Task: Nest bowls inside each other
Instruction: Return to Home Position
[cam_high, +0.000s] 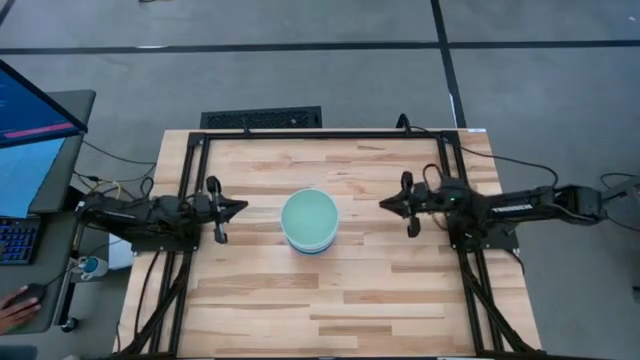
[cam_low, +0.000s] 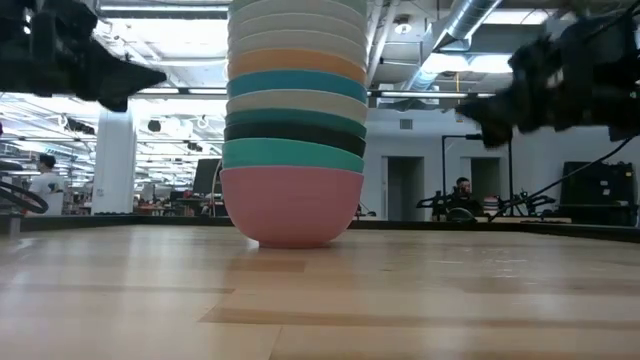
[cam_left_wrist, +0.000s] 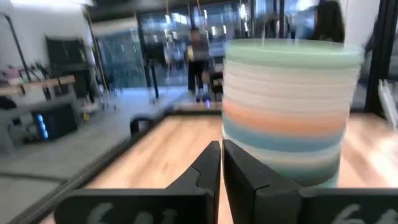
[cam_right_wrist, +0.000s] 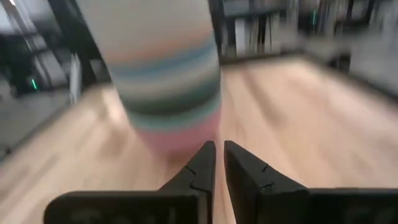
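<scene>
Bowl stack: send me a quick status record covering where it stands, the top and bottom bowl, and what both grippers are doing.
stack: bowl stack, one nested column, upright, mid-table
top bowl: mint green bowl
bottom bowl: pink bowl, resting on the table
loose bowls: none seen outside the stack
left arm: left gripper shut, empty, beside the stack, not touching it
right arm: right gripper slightly open, empty, on the opposite side, not touching it
</scene>
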